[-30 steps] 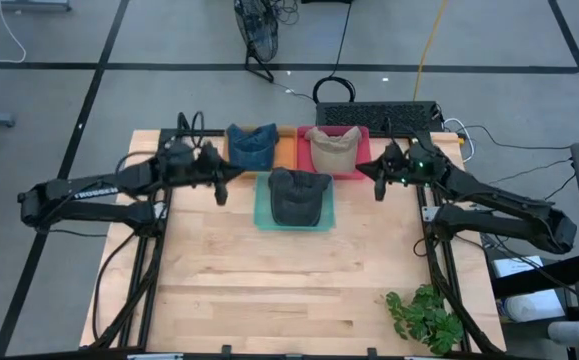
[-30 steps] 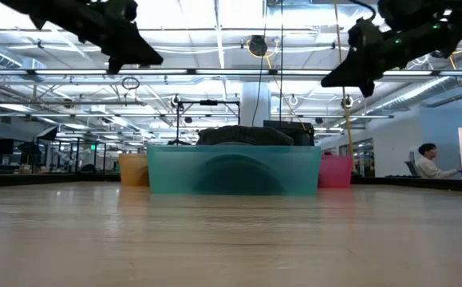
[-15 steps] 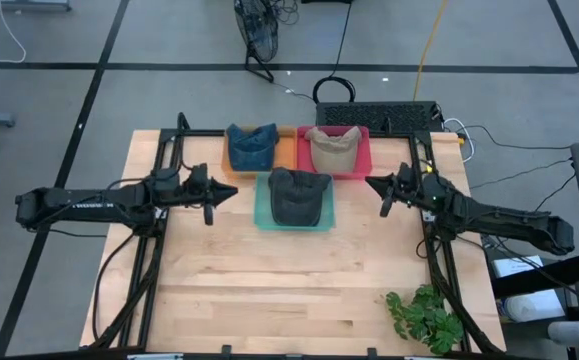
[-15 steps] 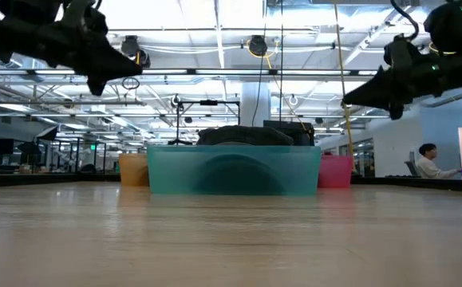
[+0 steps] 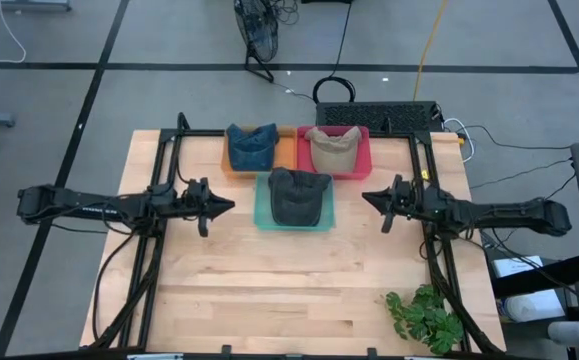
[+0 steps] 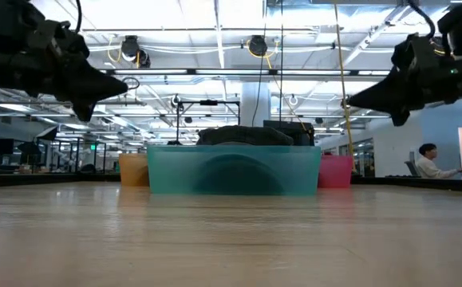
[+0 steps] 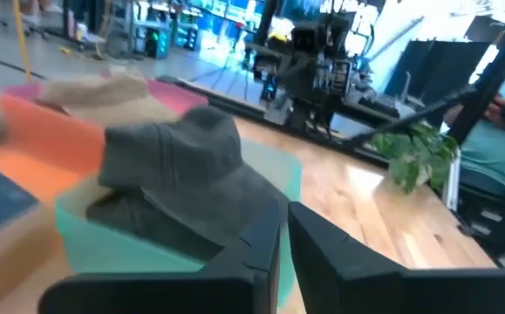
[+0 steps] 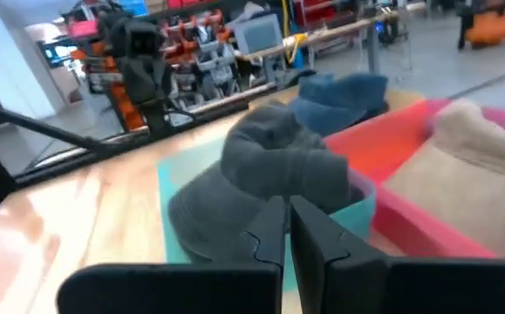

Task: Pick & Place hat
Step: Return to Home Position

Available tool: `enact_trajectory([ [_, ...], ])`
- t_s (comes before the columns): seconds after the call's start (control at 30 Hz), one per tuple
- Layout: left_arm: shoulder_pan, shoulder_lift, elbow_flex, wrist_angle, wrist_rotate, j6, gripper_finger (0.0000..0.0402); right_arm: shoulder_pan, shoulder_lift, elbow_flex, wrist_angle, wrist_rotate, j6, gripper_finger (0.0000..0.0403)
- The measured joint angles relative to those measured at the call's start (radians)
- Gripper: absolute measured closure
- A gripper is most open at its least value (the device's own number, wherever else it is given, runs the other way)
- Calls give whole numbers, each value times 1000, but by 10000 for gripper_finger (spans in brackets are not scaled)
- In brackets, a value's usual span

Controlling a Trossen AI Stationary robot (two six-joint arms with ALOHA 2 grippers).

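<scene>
While both arms reach inward over the bench (image 5: 289, 290) from its two sides, the black cap (image 5: 297, 195) sits inside the teal bin (image 5: 262, 222), which stands in the middle of the bench's far half. The cap fills most of the bin, and its crown rises above the rim in the low view.

Behind the teal bin two more bins stand side by side, touching each other. The orange bin (image 5: 286, 150) on the left holds a blue cap (image 5: 251, 145), and the red bin (image 5: 364, 165) on the right holds a tan cap (image 5: 331, 145).

The left fingers (image 5: 224, 204) hang above the bench to the left of the teal bin, pointing toward it and apart from it. They are pressed together with nothing between them, and the left wrist view shows only a thin slit. The right fingers (image 5: 371, 198) hang to the right of the same bin, also pointing at it and clear of it. They too are together and empty. In the low view both sets of fingers are well above the bench top.

A green plant (image 5: 424, 318) lies at the near right corner of the bench. Beyond the bench, a person (image 6: 430, 162) sits at the right edge of the low view.
</scene>
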Motion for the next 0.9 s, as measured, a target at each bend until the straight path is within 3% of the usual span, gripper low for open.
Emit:
enact_trajectory([
  [0.2,-54,0,-9,-4,-19,34,366,105,-1,-2,39,96,-87,403],
  [0.37,-56,-33,-9,-32,-19,74,366,139,-14,-3,76,98,-143,403],
  [0.7,-56,-192,-9,-253,-18,84,366,142,-91,-4,-8,89,-232,403],
  [0.9,-56,-290,-9,-337,-12,91,367,142,-157,-4,-22,32,-235,403],
])
